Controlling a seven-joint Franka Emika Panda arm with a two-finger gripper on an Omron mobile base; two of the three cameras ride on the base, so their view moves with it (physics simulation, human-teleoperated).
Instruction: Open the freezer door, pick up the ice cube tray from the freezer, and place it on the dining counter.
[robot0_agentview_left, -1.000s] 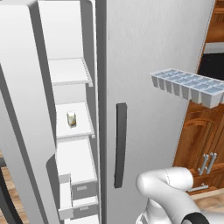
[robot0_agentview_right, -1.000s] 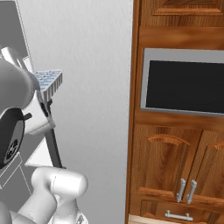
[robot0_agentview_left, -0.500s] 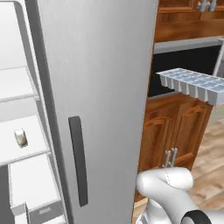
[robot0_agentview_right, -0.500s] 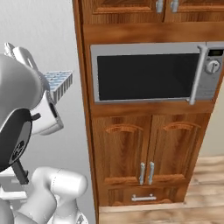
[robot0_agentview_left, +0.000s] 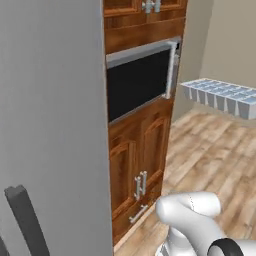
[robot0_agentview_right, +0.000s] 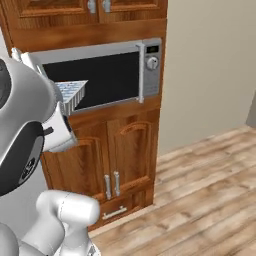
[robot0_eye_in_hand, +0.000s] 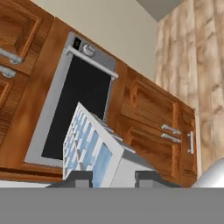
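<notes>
The ice cube tray (robot0_eye_in_hand: 94, 148), pale grey with light blue cells, runs away from the hand camera, and my gripper (robot0_eye_in_hand: 114, 178) is shut on its near end, one dark fingertip on each side. From the left base view the ice cube tray (robot0_agentview_left: 220, 97) hangs level in the air at the right, above the floor. Seen from the right base view, the ice cube tray (robot0_agentview_right: 70, 92) pokes out past my white forearm, in front of the microwave. The freezer, the freezer door and the dining counter are out of view.
A plain silver fridge door (robot0_agentview_left: 50, 125) with a dark bar handle (robot0_agentview_left: 22, 220) stands at the left. Beside it is a wooden cabinet column (robot0_agentview_right: 130, 155) holding a built-in microwave (robot0_agentview_right: 105, 75). Wood floor (robot0_agentview_right: 200, 195) and a beige wall (robot0_agentview_right: 210, 65) lie to the right.
The whole picture has slid left as the base turned right; the open freezer left the view and the microwave cabinet and floor came in. The tray stays held.
</notes>
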